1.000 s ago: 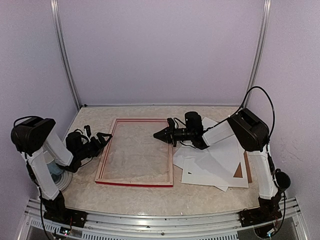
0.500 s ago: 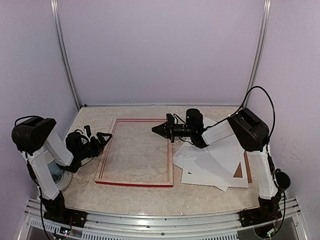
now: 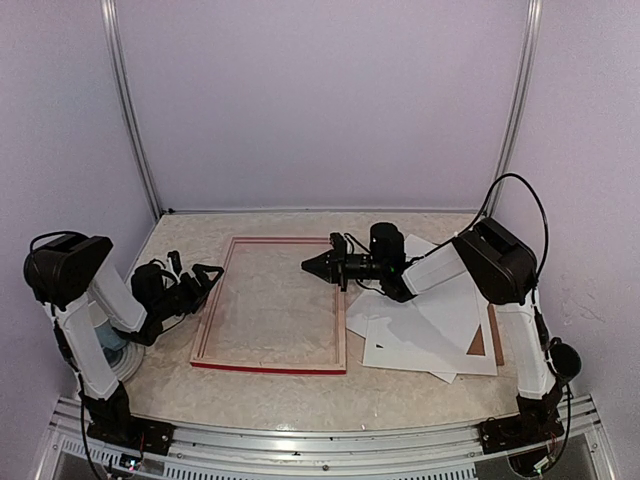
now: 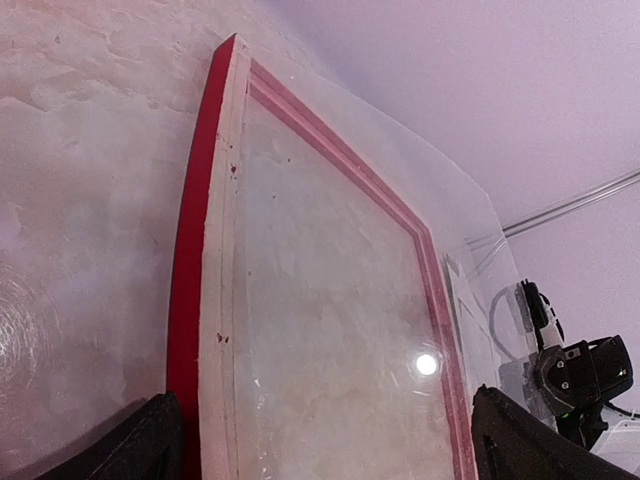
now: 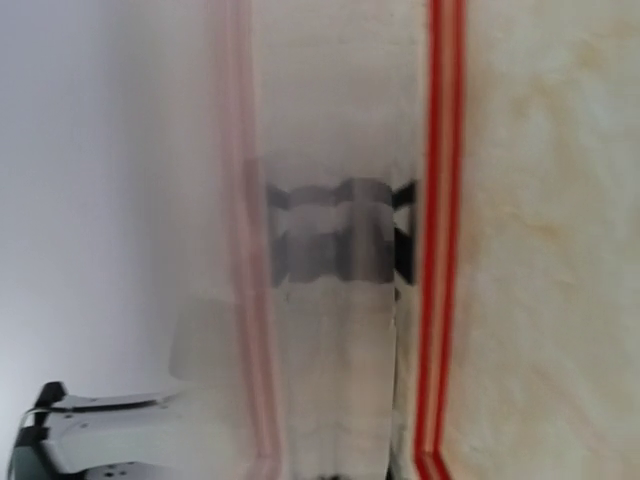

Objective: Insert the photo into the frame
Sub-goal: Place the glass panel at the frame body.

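The frame (image 3: 212, 312) lies flat on the desk (image 3: 400, 388), pale wood side up. The left jaws are wide open by its left edge, holding nothing. The right jaws are shut on the edge of a clear plastic sheet over the frame's far right corner. White sheets (image 3: 425, 335) lie to its right.

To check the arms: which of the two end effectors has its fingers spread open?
The left end effector, beside the glossy red rectangular picture frame: its fingers stand wide apart, while the right end effector is shut to a point.
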`<state>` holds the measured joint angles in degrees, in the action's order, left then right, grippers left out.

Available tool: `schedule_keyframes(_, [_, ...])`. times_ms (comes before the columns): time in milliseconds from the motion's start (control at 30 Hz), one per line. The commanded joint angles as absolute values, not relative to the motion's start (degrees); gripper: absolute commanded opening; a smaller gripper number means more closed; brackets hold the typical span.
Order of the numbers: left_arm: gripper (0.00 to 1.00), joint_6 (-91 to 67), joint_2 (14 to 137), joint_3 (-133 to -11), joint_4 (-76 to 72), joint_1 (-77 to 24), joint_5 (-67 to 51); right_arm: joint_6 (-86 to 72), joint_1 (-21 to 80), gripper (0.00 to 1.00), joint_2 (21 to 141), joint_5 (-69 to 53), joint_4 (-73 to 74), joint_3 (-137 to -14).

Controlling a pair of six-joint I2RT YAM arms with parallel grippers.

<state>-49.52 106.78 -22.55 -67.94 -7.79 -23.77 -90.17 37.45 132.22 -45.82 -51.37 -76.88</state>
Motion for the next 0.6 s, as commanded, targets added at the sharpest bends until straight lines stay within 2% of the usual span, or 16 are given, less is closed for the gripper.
schedule_keyframes(0, [0.99,-49.92,107.73,-21.84,-68.57,-7.47,-25.0,-87.82,37.97,0.0,132.78,-44.55,-53.51,-74.01])
schedule_keyframes(567, [0.99,-50.36,107.76,-21.58,-69.12,-7.38,-25.26,-84.86,37.71,0.0,135.15,-42.99,-53.89,-73.46])
